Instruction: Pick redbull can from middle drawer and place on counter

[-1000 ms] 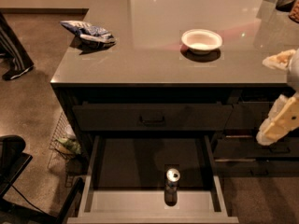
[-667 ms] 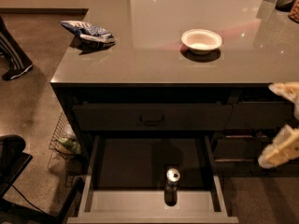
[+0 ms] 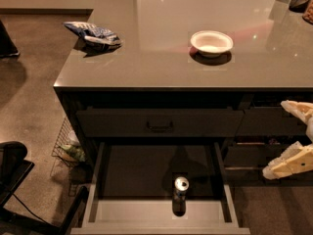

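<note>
The redbull can (image 3: 180,192) stands upright near the front of the open middle drawer (image 3: 146,214), right of its centre, its silver top showing. The counter (image 3: 161,58) lies above the drawer cabinet. My gripper (image 3: 289,137) is at the right edge of the view, in front of the cabinet and to the right of the drawer. Its two pale fingers (image 3: 288,162) are spread apart and hold nothing. It is well apart from the can, higher and to the right.
A round white bowl (image 3: 211,42) sits on the counter right of centre. A crumpled chip bag (image 3: 94,34) lies at the counter's left corner. A shut drawer front with a black handle (image 3: 159,124) is above the open drawer. A wire basket (image 3: 66,146) and a dark chair (image 3: 14,175) stand on the floor at left.
My gripper has moved down along the right edge, from counter-edge height to the level of the drawer fronts. The can and drawer have not moved.
</note>
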Available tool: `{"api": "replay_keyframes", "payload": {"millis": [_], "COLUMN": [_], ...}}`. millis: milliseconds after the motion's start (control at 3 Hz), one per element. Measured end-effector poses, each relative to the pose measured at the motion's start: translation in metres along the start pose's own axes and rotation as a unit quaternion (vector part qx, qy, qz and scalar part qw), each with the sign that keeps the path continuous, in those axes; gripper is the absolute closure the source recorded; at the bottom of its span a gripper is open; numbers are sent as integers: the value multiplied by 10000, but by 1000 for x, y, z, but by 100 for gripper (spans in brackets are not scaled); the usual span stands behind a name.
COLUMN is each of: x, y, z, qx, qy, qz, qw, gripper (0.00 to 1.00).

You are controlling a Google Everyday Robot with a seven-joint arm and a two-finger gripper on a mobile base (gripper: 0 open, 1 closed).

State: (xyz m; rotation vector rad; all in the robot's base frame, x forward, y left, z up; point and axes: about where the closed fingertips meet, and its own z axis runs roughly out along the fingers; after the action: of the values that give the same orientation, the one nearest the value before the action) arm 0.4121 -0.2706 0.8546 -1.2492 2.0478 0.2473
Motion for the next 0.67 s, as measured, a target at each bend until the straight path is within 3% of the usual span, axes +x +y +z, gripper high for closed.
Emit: {"api": "replay_keyframes", "payload": {"millis": [333, 667], "x": [2, 21], "y": [-1, 9], "z": [7, 43], "qx": [-42, -203], "qy": [-142, -600], "qz": [28, 271], "qw": [9999, 9976], "gripper": [0, 0]}}
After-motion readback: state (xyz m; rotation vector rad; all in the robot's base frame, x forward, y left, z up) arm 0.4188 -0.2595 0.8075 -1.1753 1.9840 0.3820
